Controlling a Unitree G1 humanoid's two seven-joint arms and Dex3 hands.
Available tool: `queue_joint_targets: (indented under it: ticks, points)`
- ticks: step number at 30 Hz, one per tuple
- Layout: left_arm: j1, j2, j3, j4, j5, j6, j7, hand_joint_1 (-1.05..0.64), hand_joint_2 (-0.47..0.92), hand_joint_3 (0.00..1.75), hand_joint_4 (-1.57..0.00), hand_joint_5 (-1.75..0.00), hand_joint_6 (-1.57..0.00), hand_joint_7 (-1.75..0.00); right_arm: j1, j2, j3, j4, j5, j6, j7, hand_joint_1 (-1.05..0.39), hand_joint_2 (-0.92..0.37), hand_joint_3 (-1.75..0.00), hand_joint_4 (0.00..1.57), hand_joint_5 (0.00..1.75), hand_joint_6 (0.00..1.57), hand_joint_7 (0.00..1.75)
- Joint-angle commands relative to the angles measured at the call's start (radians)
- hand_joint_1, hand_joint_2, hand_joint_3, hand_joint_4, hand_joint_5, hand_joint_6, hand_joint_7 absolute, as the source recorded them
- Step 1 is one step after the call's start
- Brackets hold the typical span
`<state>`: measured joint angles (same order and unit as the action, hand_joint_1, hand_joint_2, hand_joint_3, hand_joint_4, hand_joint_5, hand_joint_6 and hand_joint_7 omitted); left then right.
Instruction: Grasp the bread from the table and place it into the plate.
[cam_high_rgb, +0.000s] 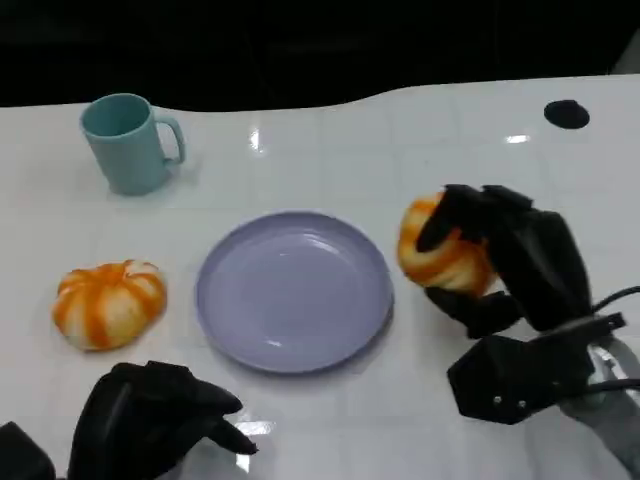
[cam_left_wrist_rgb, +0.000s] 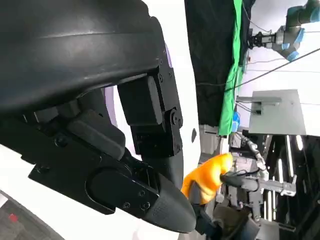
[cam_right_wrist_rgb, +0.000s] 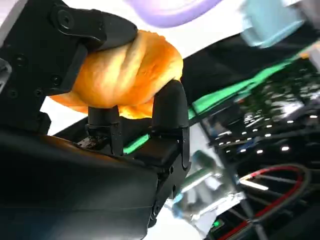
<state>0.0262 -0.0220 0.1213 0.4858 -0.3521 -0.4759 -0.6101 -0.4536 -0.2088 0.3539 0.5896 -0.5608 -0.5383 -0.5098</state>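
Nearest, left hand (cam_high_rgb: 150, 425): fingers seemingly curled in on nothing, below the purple plate (cam_high_rgb: 294, 291). Right hand (cam_high_rgb: 505, 270): fingers clamped around a bread roll (cam_high_rgb: 440, 250), just right of the plate's rim. Second roll (cam_high_rgb: 108, 302): on the table (cam_high_rgb: 400, 140), left of the plate. Teal mug (cam_high_rgb: 128, 142): beyond, far left.

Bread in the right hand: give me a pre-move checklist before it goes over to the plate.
1. Grip: right hand wraps the held bread, fingers on both sides: ok.
2. Bread lifted off the table: ok.
3. Plate bare and ready, just left of the held bread: ok.
4. Path to the plate unobstructed: ok.
5. Left hand near the table's front edge, away from the plate: ok.
6. Second bread and mug out of the way: ok.
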Motion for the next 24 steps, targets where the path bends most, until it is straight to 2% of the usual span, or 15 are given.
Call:
queue_joint_targets:
  ticks: [1, 8, 18, 21, 24]
  points:
    - [0.004, 0.013, 0.004, -0.003, 0.008, -0.005, 0.007, -1.05, 0.78, 0.0, -1.57, -0.36, -1.57, -0.12, -0.003, 0.046, -0.015, -0.013, 0.036, -0.015, 0.04, 0.0, -0.17, -1.61, 1.02, 1.75, 0.8, 1.71]
    - [0.006, 0.014, 0.004, -0.007, 0.0, 0.003, -0.001, -1.05, 0.78, 0.0, -1.57, -0.36, -1.57, -0.11, -0.043, 0.135, 0.006, 0.051, 0.012, -0.064, 0.039, -0.04, -0.14, -1.64, 1.03, 1.75, 0.83, 1.67]
    - [0.012, 0.016, 0.003, -0.015, -0.001, 0.003, -0.002, -1.05, 0.77, 0.0, -1.57, -0.36, -1.57, -0.11, -0.08, 0.198, 0.017, 0.136, 0.008, -0.085, 0.055, -0.03, -0.24, -1.52, 0.96, 1.75, 0.79, 1.62]
    - [0.012, 0.017, 0.004, -0.012, -0.001, 0.001, -0.006, -1.05, 0.78, 0.0, -1.57, -0.36, -1.57, -0.11, -0.084, 0.22, 0.008, 0.155, 0.062, -0.098, 0.126, 0.01, -0.26, -1.47, 0.91, 1.75, 0.8, 1.49]
    - [0.011, 0.016, 0.004, -0.011, -0.004, 0.001, -0.008, -1.05, 0.78, 0.0, -1.57, -0.36, -1.57, -0.1, -0.083, 0.23, 0.001, 0.153, 0.122, -0.102, 0.232, -0.04, -0.36, -1.23, 0.73, 1.58, 0.75, 1.12]
